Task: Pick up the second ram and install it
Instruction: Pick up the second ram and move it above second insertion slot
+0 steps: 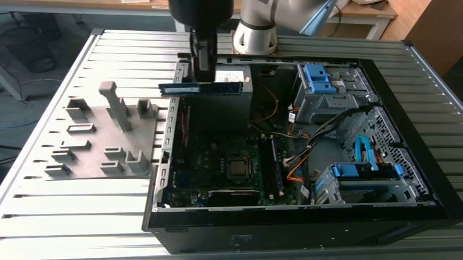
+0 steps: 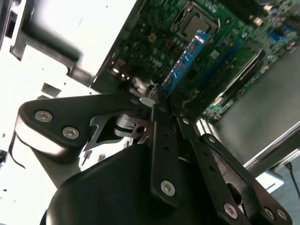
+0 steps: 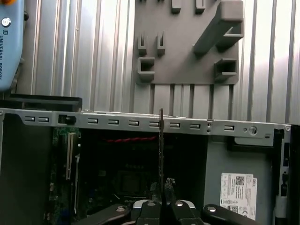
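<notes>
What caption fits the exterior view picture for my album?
A robot gripper holds the second ram over the open computer case, beside the grey fixture.

The arm (image 1: 255, 32) was silver-white with pale blue joint caps; its gripper (image 2: 157, 95) was matte black, linkage bars studded with silver screws.

A silver-grey tabletop of ribbed metal slats (image 1: 79, 222) spans the exterior view. At eleven o'clock, a grey floor (image 1: 62, 27) carries coiled black cables (image 1: 29, 54). A pale wooden desk (image 1: 87, 6) runs along twelve o'clock, and a brown wooden panel (image 1: 434, 32) stands at one o'clock.
</notes>
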{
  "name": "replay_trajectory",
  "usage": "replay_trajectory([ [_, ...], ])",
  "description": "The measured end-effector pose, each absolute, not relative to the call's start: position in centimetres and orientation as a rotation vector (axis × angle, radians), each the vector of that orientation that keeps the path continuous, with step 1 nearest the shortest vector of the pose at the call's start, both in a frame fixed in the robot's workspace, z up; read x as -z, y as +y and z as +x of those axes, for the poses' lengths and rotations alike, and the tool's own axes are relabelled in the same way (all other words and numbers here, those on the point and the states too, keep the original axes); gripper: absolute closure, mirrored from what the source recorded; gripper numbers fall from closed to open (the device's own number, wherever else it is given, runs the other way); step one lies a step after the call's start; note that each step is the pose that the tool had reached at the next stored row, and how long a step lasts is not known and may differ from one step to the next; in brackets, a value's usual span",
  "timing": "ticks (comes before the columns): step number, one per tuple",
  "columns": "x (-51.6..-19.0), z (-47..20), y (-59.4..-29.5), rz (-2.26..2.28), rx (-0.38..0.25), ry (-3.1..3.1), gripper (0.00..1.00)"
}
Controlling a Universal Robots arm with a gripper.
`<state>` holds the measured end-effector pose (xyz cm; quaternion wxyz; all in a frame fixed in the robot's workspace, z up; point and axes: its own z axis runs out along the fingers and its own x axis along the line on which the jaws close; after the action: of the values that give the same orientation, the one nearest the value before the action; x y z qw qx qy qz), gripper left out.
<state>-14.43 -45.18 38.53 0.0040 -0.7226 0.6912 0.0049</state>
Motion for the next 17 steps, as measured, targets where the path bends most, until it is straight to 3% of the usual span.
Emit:
replay_trajectory([
  [17,-38.5,-7.9,-45.2,-2.265,-0.016,2.167,0.86],
])
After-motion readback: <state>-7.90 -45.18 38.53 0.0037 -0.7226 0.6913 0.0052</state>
